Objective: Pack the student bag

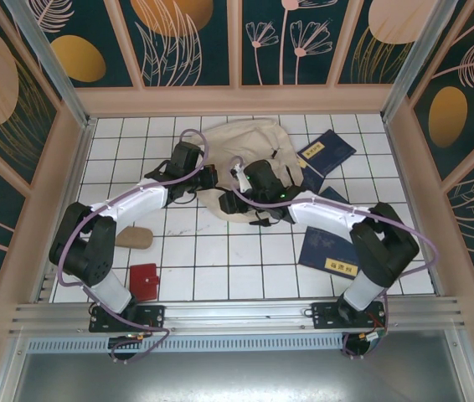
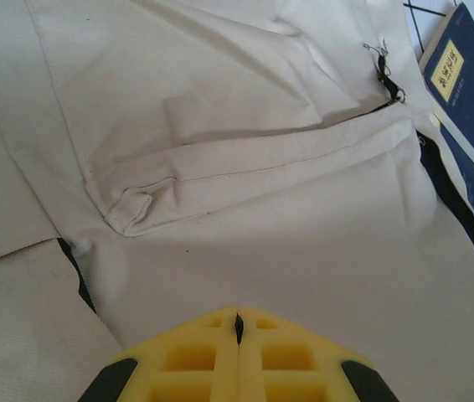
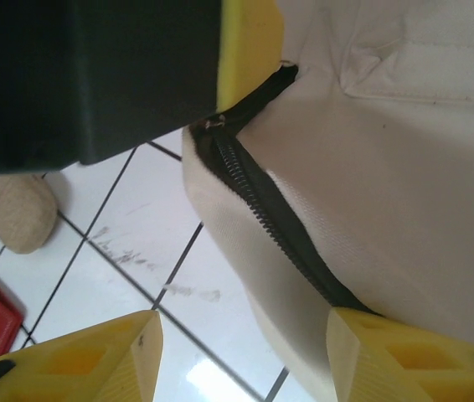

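The student bag (image 1: 249, 151), a cream fabric backpack, lies slumped at the back middle of the tiled table. My left gripper (image 2: 238, 316) rests on its cloth (image 2: 245, 167) with the yellow jaws pressed together and a dark sliver pinched at their tips. In the right wrist view one left fingertip (image 3: 249, 42) sits at the upper end of the black zipper (image 3: 262, 209). My right gripper (image 3: 245, 352) is open. Its fingers (image 3: 95, 360) straddle the bag's lower edge, one over bare tile, the other against the zipper seam.
Navy books with yellow labels lie right of the bag (image 1: 325, 153) and at the front right (image 1: 329, 251). A tan oval pouch (image 1: 134, 237) and a small red flat item (image 1: 143, 280) lie at the front left. Wooden walls enclose the table.
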`<action>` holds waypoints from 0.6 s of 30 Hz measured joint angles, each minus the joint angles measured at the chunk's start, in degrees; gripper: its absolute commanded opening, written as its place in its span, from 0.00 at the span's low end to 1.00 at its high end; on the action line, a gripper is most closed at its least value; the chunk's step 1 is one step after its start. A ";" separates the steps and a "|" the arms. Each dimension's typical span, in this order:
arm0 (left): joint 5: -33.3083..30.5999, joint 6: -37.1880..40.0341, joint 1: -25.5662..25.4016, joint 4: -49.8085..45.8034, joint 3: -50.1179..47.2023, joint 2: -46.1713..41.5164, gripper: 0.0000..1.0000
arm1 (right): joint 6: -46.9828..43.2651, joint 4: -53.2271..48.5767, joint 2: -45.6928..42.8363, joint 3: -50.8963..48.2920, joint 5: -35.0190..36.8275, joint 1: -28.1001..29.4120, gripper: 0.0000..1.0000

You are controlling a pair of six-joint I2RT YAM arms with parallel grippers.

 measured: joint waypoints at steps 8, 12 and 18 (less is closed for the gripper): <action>-6.25 -1.64 -0.04 -0.96 0.00 0.00 0.00 | -0.07 2.54 1.29 0.46 5.16 -0.94 0.61; -7.23 -2.03 -0.04 -1.29 -0.33 0.02 0.00 | -0.48 3.15 1.64 0.66 5.07 -1.51 0.62; -7.21 -2.54 -0.04 -1.31 -0.44 0.02 0.00 | -4.42 3.06 6.67 3.54 1.40 -1.44 0.61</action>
